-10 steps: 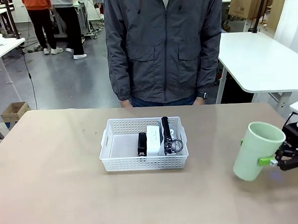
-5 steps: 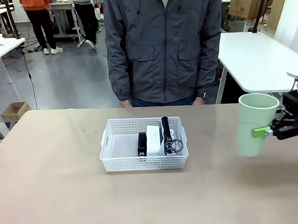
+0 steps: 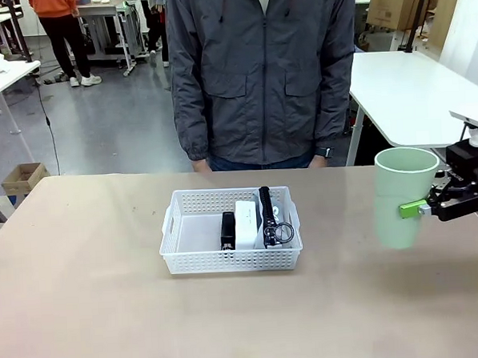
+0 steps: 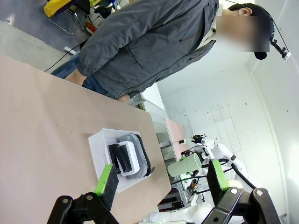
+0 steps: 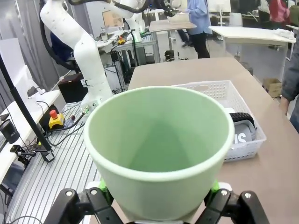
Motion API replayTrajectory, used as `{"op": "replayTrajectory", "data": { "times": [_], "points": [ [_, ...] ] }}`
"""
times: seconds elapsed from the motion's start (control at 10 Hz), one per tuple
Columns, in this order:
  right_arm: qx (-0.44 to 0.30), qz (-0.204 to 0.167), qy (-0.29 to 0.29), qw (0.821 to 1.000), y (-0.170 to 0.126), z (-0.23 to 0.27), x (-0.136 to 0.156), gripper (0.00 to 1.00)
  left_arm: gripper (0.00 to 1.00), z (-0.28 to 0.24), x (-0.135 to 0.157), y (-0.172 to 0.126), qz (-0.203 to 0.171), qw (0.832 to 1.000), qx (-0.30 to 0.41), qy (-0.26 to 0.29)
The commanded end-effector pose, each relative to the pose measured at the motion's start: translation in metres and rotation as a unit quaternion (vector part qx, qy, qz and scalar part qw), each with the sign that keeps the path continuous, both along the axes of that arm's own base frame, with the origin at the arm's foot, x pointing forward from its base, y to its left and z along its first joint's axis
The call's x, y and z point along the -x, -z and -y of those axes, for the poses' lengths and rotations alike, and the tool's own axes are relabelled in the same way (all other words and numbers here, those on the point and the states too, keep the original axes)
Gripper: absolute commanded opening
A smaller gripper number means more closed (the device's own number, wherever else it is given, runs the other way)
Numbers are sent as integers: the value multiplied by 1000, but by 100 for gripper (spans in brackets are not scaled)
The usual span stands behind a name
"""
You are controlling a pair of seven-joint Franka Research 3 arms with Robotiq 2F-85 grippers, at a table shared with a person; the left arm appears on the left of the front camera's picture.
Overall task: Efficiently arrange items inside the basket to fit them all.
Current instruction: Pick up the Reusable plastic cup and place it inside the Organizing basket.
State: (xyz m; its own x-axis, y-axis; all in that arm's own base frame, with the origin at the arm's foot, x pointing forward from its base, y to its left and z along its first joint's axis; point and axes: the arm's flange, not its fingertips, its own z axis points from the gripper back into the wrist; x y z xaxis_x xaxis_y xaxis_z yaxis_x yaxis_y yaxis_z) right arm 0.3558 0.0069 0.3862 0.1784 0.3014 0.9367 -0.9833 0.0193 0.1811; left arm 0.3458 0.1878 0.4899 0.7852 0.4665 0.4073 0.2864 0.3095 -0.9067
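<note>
The tan surface (image 3: 110, 314) is bare up close; at mid-depth the white basket (image 3: 231, 261) sits at its centre, and beyond the far edge stands a person in a grey jacket (image 3: 264, 73). Nearest at 3 o'clock, the right claw (image 3: 423, 209) pinches the pale-green cup (image 3: 403, 196) by its side, upright and lifted off the surface, well apart from the basket. Inside the basket, the black stapler (image 3: 227, 229), small white box (image 3: 246, 223) and grey shoe (image 3: 273, 217) crowd the 3 o'clock half, leaving the 9 o'clock half free. The left claw (image 4: 160, 182) gapes wide, holding nothing. For this step, I judge the cup should travel level toward 9 o'clock and come down into the free half, likely laid on its side. The right wrist view looks into the cup's hollow interior; the front view gives its height above the surface
</note>
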Motion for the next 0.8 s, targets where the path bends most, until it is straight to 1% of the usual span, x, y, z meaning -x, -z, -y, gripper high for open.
{"op": "replayTrajectory", "data": {
  "times": [0.0,0.2,0.3,0.4,0.5,0.6,0.7],
  "points": [
    [-9,5,-4,1000,-1,2,1,79,100,1,3,-2,-1,1000,-1,1],
    [-9,5,-4,1000,-1,2,1,79,100,1,3,-2,-1,1000,-1,1],
    [-1,-2,1,1000,1,1,0,86,100,1,3,-2,-1,1000,-1,1],
    [1,-15,7,1000,-7,-13,-8,86,100,1,3,-2,-1,1000,-1,1],
    [38,-63,27,997,-24,-37,-19,86,100,1,3,-2,-1,1000,-1,1],
    [49,-89,20,995,-43,-62,-27,86,100,1,3,-2,-1,1000,-1,1],
    [39,-115,24,992,-58,-86,-31,86,100,1,3,-2,-1,1000,-1,1]
  ]
}}
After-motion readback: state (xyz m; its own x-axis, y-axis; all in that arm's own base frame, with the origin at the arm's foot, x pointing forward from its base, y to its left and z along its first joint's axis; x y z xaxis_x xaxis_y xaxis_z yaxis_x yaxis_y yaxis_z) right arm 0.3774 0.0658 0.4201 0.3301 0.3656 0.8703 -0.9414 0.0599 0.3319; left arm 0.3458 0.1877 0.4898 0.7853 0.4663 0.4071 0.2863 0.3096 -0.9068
